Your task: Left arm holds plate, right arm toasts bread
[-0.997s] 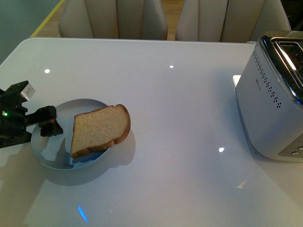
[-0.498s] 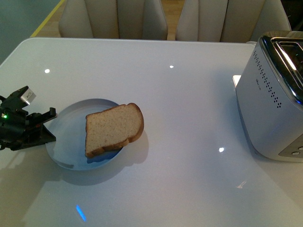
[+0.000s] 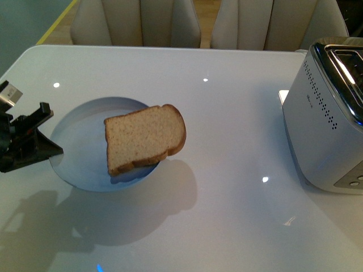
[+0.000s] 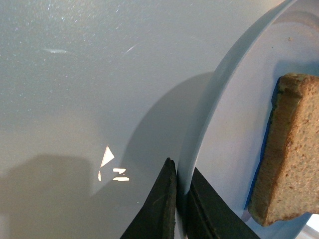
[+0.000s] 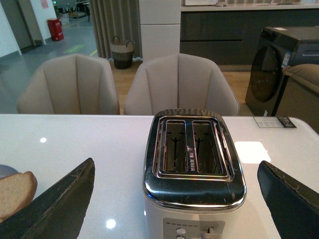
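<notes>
The bread (image 3: 144,139) is one slice of light brown wholemeal with a speckled crumb and a darker crust. Its rounded top points toward the toaster (image 3: 329,113) and its squared end lies over the middle of the plate (image 3: 79,136). It lies slantwise on the pale blue-grey plate, and its rounded end overhangs the rim on the toaster side.

The left tool (image 3: 50,144) is clenched on the plate's rim on the side away from the toaster. In the left wrist view its two black jaws (image 4: 180,181) pinch the thin rim from both faces, with the bread's crust (image 4: 286,159) close by. The plate casts a broad dark shadow on the bench (image 3: 227,170), offset toward the robot, so it appears to be held clear of the surface (how high I cannot tell).

The right tool (image 5: 175,167) is released. Its two dark fingers (image 5: 60,204) stand wide apart at either side of the right wrist view, framing the toaster (image 5: 192,149), whose two slots face upward in a chrome top.

A wide stretch of glossy white bench lies between the plate and the toaster, which stands well apart at the right border of the front view and is partly cut off there. The bench's far edge is rounded at the left corner, and pale upholstered chairs (image 3: 136,22) sit just behind it.
</notes>
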{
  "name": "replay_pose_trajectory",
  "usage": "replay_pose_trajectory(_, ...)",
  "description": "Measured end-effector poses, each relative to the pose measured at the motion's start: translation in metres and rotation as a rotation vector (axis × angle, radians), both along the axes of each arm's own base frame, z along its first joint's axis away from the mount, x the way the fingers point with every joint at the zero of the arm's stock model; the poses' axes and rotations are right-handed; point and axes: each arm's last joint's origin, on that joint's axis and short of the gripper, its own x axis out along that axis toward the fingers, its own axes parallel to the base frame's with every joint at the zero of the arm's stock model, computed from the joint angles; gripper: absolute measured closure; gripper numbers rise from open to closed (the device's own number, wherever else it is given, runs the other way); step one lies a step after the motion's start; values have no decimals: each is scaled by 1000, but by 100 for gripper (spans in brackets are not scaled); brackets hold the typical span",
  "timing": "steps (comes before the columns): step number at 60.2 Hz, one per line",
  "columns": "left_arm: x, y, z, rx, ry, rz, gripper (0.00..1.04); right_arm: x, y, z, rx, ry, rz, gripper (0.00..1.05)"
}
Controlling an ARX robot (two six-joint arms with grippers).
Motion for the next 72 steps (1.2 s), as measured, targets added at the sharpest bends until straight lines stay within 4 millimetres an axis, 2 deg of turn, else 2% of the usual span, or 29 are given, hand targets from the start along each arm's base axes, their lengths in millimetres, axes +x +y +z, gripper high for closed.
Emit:
replay_pose_trajectory(7,0,-16,36,-21,-36,21,102,0,0,0,0,0,0,9)
replay_pose_trajectory(11,0,-26,49,-27,-43,20,102,0,0,0,0,0,0,9)
replay_pose_trajectory(23,9,-60,77,-36,-53,4,102,0,0,0,0,0,0,9)
replay_pose_trajectory(35,15,-105,106,-63,-68,-11,102,0,0,0,0,0,0,9)
replay_pose_trajectory(53,1,-155,134,-99,-78,-63,102,0,0,0,0,0,0,9)
replay_pose_trajectory(62,-5,-166,141,-107,-78,-80,102,0,0,0,0,0,0,9)
replay_pose_trajectory(72,-8,-168,150,-121,-90,-64,102,0,0,0,0,0,0,9)
